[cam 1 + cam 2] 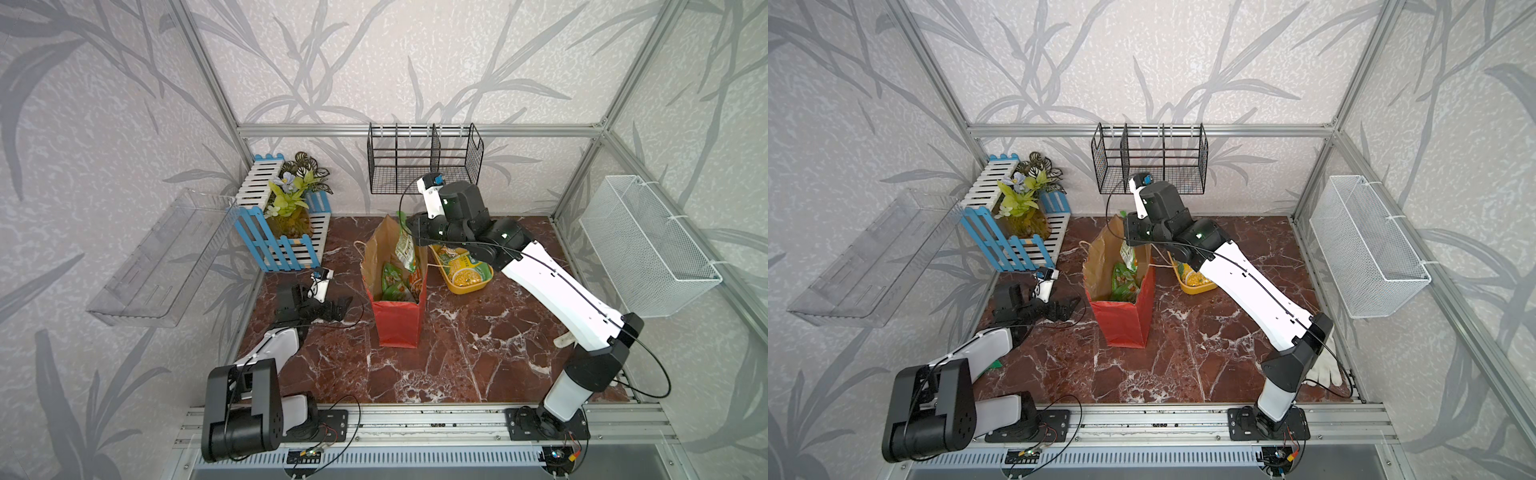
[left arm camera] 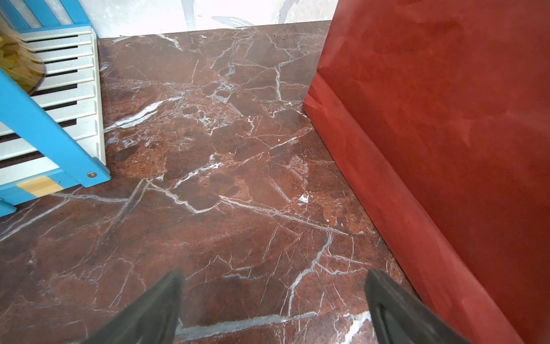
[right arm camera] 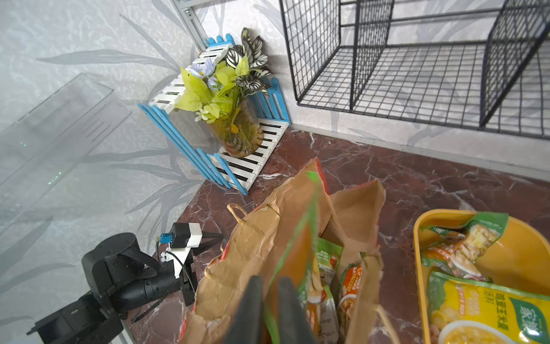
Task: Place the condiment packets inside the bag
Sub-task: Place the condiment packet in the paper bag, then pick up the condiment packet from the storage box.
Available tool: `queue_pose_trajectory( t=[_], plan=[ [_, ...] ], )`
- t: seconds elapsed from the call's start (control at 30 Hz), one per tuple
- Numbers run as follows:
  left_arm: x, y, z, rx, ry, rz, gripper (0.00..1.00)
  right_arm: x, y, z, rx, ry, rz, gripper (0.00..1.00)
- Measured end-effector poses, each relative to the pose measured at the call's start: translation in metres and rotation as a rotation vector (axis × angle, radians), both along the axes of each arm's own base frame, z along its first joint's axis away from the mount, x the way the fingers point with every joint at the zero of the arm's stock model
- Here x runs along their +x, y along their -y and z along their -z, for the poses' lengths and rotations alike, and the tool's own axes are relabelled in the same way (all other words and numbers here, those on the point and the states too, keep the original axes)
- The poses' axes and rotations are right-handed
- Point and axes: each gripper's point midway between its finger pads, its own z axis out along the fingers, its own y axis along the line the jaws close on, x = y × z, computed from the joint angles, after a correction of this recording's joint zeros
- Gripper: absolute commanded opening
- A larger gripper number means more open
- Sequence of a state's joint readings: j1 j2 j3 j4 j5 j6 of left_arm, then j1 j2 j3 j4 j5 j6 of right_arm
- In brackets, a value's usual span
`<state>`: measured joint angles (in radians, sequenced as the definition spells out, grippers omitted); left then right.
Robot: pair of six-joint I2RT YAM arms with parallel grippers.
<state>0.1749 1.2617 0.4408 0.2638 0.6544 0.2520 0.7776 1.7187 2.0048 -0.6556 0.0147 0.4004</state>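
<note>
While left gripper [image 2: 273, 309] gapes beside bag [image 2: 446, 149], marble [image 2: 223, 178] lies bare.

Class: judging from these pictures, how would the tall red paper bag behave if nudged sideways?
The bag is tall on a narrow base, so probably tips easily. Its torn, crumpled rim suggests thin walls that would buckle. The packets inside may steady it slightly.

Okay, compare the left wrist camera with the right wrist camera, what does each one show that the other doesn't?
Only the left wrist view shows the left gripper open over bare table, beside the bag's red outer wall.

Only the right wrist view shows the right gripper with a green packet between its fingers above the bag's open top, packets already inside, the yellow tray and the black wire basket.

Both show the bag and the blue-and-white fence stand.
</note>
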Motion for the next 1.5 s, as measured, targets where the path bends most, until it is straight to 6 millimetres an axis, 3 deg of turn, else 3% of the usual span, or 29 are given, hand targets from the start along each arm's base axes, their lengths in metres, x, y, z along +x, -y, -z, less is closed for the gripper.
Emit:
queue_pose_trajectory(
  t=[0.13,0.27,0.37,0.47,0.6,0.7,0.73,0.8,0.97,1.1,1.2,1.5],
  plan=[
    [0.0,0.0,0.0,0.0,0.0,0.0,0.99,-0.001,0.001,-0.012,0.018,0.017,0.001,0.5],
    [0.0,0.0,0.0,0.0,0.0,0.0,1.0,-0.001,0.011,-0.012,-0.009,0.024,0.035,0.53],
    [0.0,0.0,0.0,0.0,0.0,0.001,1.0,-0.002,0.032,-0.013,-0.028,0.037,0.09,0.56],
    [0.0,0.0,0.0,0.0,0.0,0.001,0.99,0.003,0.076,-0.007,-0.038,0.018,0.177,0.59],
    [0.0,0.0,0.0,0.0,0.0,0.001,1.0,0.029,0.164,0.024,-0.047,-0.067,0.377,0.65],
    [0.0,0.0,0.0,0.0,0.0,0.001,0.99,0.047,0.216,0.067,-0.089,-0.167,0.495,0.7],
    [0.0,0.0,0.0,0.0,0.0,0.001,0.99,0.052,0.231,0.09,-0.121,-0.223,0.521,0.71],
    [0.0,0.0,0.0,-0.001,0.0,0.001,0.99,0.06,0.244,0.124,-0.177,-0.301,0.534,0.72],
    [0.0,0.0,0.0,0.0,-0.001,0.001,0.99,0.078,0.255,0.202,-0.332,-0.486,0.492,0.72],
    [0.0,0.0,0.001,-0.001,-0.002,0.001,0.99,0.092,0.253,0.246,-0.426,-0.587,0.445,0.72],
    [0.0,0.0,0.002,-0.001,-0.004,0.001,0.99,0.099,0.25,0.261,-0.457,-0.614,0.413,0.72],
    [0.0,0.0,0.002,-0.001,-0.004,0.0,1.0,0.134,0.241,0.272,-0.468,-0.605,0.353,0.7]
  ],
)
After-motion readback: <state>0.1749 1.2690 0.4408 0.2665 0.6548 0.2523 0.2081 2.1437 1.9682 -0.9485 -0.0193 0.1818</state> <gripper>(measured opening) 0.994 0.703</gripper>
